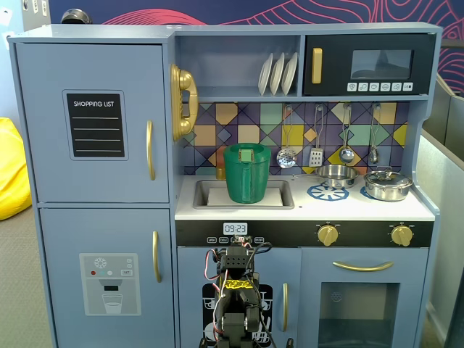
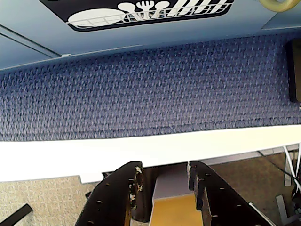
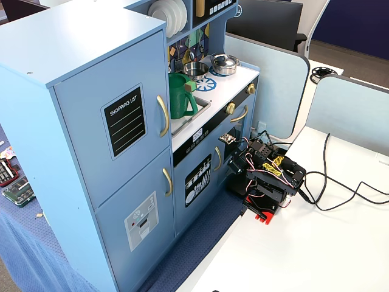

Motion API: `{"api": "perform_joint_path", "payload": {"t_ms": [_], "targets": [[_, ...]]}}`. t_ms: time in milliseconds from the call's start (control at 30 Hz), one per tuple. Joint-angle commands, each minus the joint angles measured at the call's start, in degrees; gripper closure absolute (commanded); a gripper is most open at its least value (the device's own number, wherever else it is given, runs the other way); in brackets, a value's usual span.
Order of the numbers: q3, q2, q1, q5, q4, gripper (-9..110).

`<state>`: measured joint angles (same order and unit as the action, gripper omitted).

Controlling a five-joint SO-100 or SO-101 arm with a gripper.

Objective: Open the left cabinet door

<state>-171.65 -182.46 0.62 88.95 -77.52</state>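
The left cabinet door [image 1: 94, 123] is blue-grey with a black "SHOPPING LIST" panel and a vertical gold handle [image 1: 150, 150]. It sits shut at the upper left of the toy kitchen, and it also shows in the other fixed view [image 3: 115, 128]. My arm [image 3: 267, 176] is folded low on the white table in front of the kitchen's lower middle, far below and to the right of that door. In the wrist view my gripper [image 2: 164, 167] points down over the table edge with its black jaws apart and nothing held.
Below the door is a door with a water-dispenser graphic [image 1: 109, 283]. The small dishwasher-picture door [image 3: 197, 180] is right beside the arm. A green pitcher [image 1: 247, 172] stands in the sink. Blue cloth [image 2: 150, 89] lies under the kitchen. Cables [image 3: 340, 182] trail across the white table.
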Motion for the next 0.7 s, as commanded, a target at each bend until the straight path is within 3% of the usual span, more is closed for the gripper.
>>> {"api": "perform_joint_path", "payload": {"t_ms": [0,433,667], "targets": [[-0.09,0.35,0.00,-2.20,-10.28,97],[-0.09,0.35,0.00,-2.11,-10.28,97],[-0.09,0.35,-6.94,-2.72,-10.20,92]]}}
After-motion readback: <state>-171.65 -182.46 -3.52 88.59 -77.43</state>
